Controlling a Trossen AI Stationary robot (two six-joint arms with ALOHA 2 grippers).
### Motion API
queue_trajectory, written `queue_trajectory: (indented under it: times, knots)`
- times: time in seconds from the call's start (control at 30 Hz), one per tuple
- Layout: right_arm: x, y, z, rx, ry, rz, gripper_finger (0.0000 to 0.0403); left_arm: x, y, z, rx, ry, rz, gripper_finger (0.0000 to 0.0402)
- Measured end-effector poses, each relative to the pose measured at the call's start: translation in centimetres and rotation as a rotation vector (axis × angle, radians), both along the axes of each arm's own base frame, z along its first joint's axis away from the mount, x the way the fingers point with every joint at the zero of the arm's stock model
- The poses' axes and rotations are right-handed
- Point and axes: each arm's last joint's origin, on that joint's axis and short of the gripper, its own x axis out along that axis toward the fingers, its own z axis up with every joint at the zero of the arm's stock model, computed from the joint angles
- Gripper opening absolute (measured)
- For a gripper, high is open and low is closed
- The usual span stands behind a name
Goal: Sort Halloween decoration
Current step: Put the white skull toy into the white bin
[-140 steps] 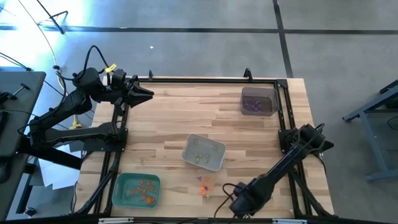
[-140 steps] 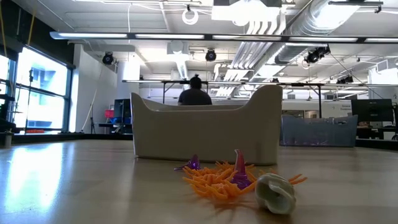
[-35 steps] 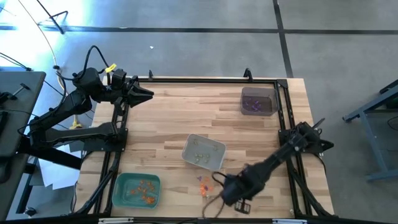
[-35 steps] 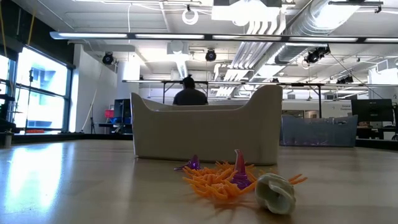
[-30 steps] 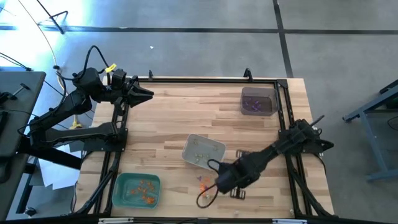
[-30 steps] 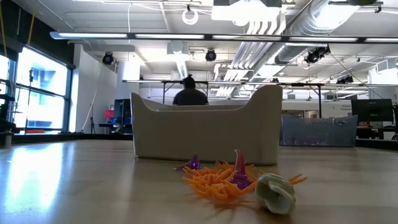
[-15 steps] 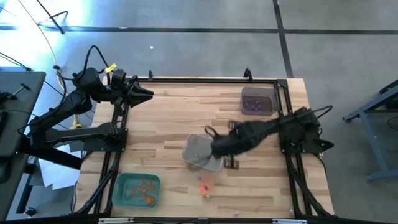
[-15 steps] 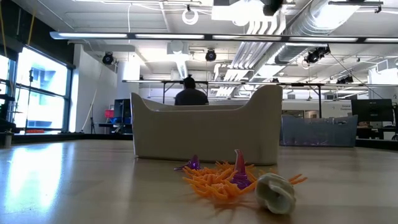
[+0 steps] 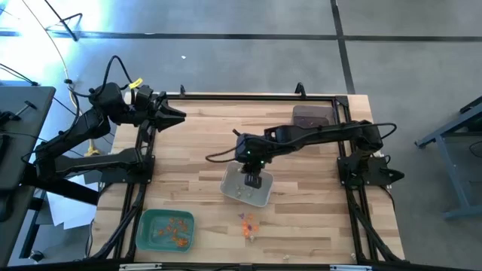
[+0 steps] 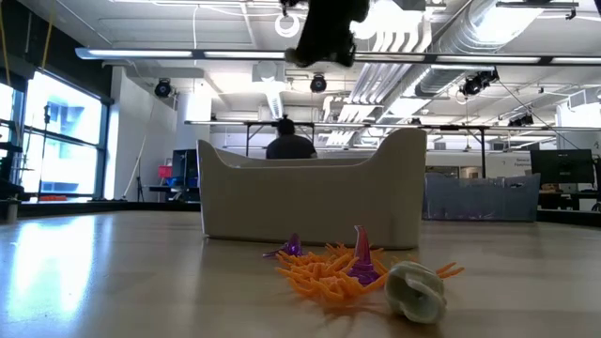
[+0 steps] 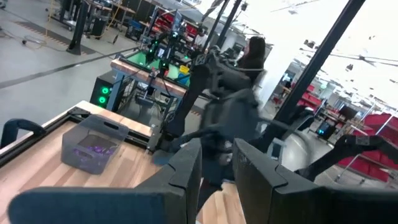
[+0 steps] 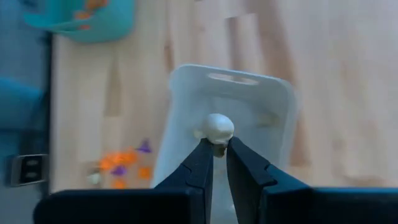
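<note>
Whitish skull trinket (image 12: 217,129) is pinched tight in the right gripper (image 12: 214,151), hanging over the grey tray (image 9: 259,197) — so we're at the drop-off step. Next it just needs to let go above that tray, while the leftover pile (image 9: 247,223) waits nearby and the left gripper (image 9: 176,114), fingers slightly apart, idles at the table's far corner.

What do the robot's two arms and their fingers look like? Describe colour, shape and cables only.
Both arms are black and jointed. The left arm carries looping black cables and a yellow tag. The right arm is slim, trailing a thin cable. The right gripper has flat, tapered black fingers.
</note>
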Motion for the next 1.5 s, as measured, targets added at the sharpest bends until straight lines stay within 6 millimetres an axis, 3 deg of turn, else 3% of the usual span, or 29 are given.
queue_trajectory:
  times: [0.23,0.47,0.63,0.8,1.23,1.5]
  knots:
    - [0.7,-2.0,-5.7,0.216,-0.044,0.047,0.0035,-0.1,-0.1,-0.3,0.002,0.029,0.000,0.0076]
    - [-0.5,-2.3,-10.2,0.176,0.021,-0.018,0.0035,-0.1,-0.1,-0.3,0.020,0.028,0.000,0.0076]
    - [-1.0,-2.4,-11.9,0.172,0.026,-0.063,0.0034,-0.1,0.0,-0.3,0.079,0.027,0.002,0.0076]
    - [-0.7,-2.5,-12.0,0.198,-0.013,-0.131,0.0041,-0.1,0.0,-0.3,0.100,0.026,0.004,0.0076]
    - [-0.8,-2.5,-11.9,0.189,0.022,-0.181,0.0113,-0.1,0.0,-0.2,0.102,0.021,0.005,0.0076]
    - [-0.9,-2.1,-6.4,0.139,-0.025,-0.141,0.0114,-0.1,0.2,-0.2,0.100,0.024,0.095,0.0076]
